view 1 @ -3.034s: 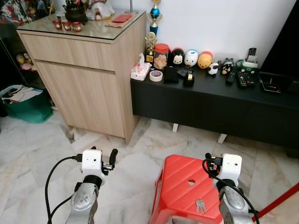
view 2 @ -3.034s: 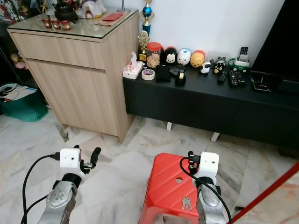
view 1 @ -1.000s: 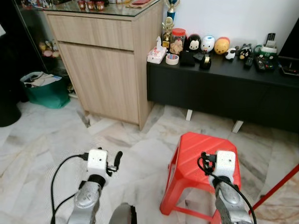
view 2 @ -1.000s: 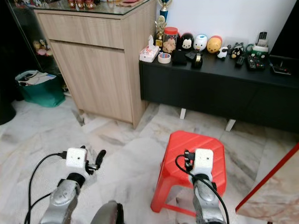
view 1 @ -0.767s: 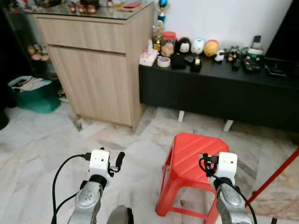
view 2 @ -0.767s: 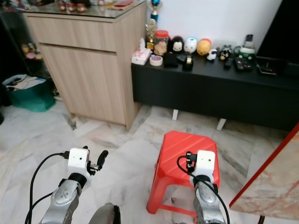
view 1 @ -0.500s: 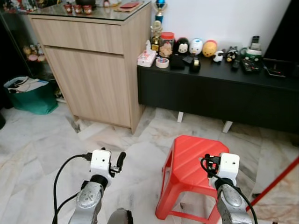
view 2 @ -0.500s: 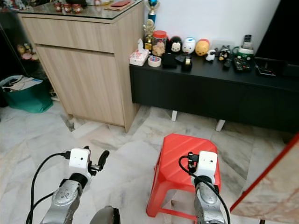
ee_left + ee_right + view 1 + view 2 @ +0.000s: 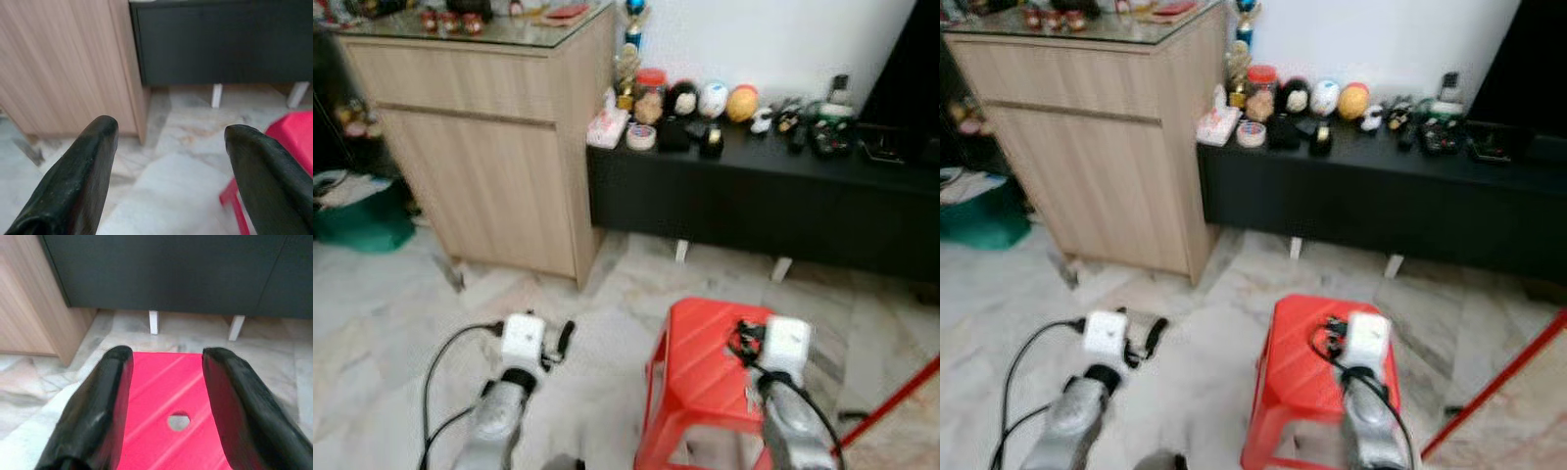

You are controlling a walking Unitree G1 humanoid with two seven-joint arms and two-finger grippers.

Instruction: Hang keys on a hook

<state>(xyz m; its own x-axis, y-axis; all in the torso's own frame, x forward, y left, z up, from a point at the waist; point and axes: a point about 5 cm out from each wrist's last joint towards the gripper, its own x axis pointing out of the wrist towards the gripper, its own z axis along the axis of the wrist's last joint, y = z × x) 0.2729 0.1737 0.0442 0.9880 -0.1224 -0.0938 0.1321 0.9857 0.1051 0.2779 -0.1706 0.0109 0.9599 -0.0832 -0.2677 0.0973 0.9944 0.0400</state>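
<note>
The keys are partly visible on the stool seat, just left of the right arm: the part of the red plastic stool (image 9: 168, 396) visible in the right wrist view, a ribbed seat with a round hole in the middle, is bare, and the near part of the seat in the head views is partly covered by the right arm. No hook is visible.

Risks:
- The head views are blurred. A grasp judged from them would likely be misplaced.
- The keys lie on the partly hidden near part of the seat; the right arm could sweep them off onto the pale marble floor (image 9: 401, 284).
- A thin, flat set of keys on ribbed plastic gives long fingers little to pinch. A closure that lands off the ring would likely slide off or push the keys along the seat.
- The stool is light; a hard downward contact could tip or shift it.

Arm pose:
- The right gripper (image 9: 166, 382) is held forward above the seat, pointed toward the black low cabinet (image 9: 754, 196). Its fingers (image 9: 98, 416) are spread apart with nothing between them.
- The left gripper (image 9: 166, 161) is held forward over bare floor, just beside the stool's left side and well short of the light wooden cupboard (image 9: 480, 147). Its fingers (image 9: 83, 171) are wide apart and empty.

Both white wrist housings sit at about the same height in the head views, elbows low.
</note>
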